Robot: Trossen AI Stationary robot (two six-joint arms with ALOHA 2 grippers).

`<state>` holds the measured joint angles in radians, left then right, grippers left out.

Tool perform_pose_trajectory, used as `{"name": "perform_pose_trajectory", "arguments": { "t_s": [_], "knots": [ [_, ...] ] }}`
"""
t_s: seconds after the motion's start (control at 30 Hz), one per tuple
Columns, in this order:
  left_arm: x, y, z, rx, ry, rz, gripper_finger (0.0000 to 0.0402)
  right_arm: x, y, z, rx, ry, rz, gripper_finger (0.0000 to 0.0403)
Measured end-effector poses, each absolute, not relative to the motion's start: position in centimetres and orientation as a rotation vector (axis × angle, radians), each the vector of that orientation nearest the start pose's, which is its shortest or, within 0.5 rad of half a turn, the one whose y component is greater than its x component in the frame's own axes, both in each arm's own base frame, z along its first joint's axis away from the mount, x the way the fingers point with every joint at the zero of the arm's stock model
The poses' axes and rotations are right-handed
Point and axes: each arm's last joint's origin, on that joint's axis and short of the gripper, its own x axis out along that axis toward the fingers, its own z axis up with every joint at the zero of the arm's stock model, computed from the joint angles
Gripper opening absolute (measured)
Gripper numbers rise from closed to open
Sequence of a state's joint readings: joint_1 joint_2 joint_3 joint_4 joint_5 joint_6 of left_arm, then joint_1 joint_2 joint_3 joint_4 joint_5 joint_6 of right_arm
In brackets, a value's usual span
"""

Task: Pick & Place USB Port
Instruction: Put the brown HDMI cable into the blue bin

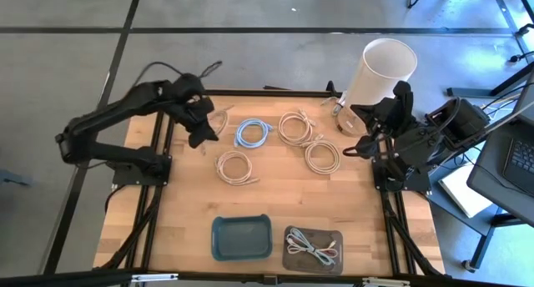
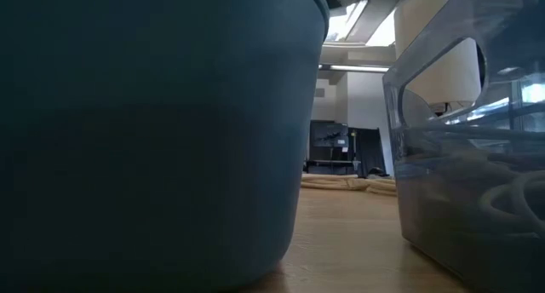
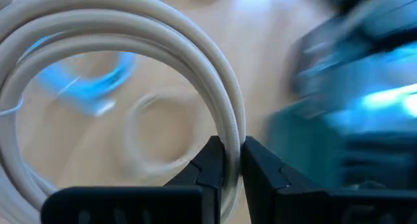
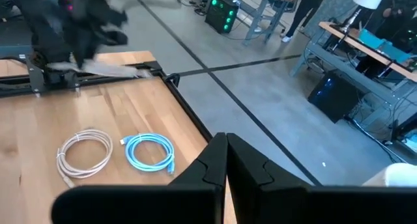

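My left gripper [image 1: 203, 128] is over the table's far left part, shut on a cream cable coil [image 3: 130, 35], which shows beside it in the high view [image 1: 219, 120]. A blue coil [image 1: 252, 133] and three more cream coils [image 1: 235, 166] [image 1: 294, 127] [image 1: 321, 156] lie flat on the wooden table. The right wrist view shows the blue coil [image 4: 150, 151] and one cream coil [image 4: 85, 152]. My right gripper [image 4: 226, 160] is shut on nothing and waits at the table's right side [image 1: 355, 149]. My left gripper pinches the cream coil's bundled strands [image 3: 232, 142] between its two fingers [image 3: 208, 165], which lie across the strands. The loop stands out in front of the fingers, and the table shows through it. The coil is clear of the table.
A teal bin [image 1: 241, 237] and a clear bin [image 1: 313, 249] holding cables sit at the near edge; both fill the low view, teal bin [image 2: 153, 131] and clear bin [image 2: 477, 157]. A tall white cylinder [image 1: 380, 70] stands at the far right corner.
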<state>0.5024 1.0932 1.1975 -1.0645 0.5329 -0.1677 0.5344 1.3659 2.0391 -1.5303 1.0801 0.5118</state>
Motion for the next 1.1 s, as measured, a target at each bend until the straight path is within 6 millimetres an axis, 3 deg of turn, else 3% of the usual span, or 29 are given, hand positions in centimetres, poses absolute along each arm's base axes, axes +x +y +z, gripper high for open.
{"name": "perform_pose_trajectory", "arguments": {
  "t_s": [0.17, 0.33, 0.57, 0.77, 0.97, 1.1],
  "knots": [
    [17.9, 5.0, 39.3, -0.748, 0.548, -0.263, 0.0029, 16.3, 6.5, 50.0, -0.132, 0.454, -0.628, 0.0012],
    [18.9, 1.9, 41.4, -0.801, 0.455, -0.471, 0.0029, 16.3, 6.6, 49.9, -0.125, 0.465, -0.612, 0.0012],
    [22.1, -2.6, 39.7, -0.854, 0.604, -0.477, 0.0029, 16.4, 6.8, 49.7, -0.087, 0.515, -0.531, 0.0012],
    [25.4, -7.5, 37.3, -0.813, 0.741, -0.639, 0.0029, 16.4, 6.9, 49.6, -0.027, 0.545, -0.487, 0.0012],
    [26.8, -12.4, 35.6, -0.762, 0.831, -0.875, 0.0029, 16.4, 6.8, 49.7, 0.01, 0.507, -0.536, 0.0012],
    [27.2, -14.3, 34.3, -0.717, 0.885, -0.951, 0.0029, 16.5, 6.9, 49.8, 0.063, 0.47, -0.556, 0.0012]
  ]
}}
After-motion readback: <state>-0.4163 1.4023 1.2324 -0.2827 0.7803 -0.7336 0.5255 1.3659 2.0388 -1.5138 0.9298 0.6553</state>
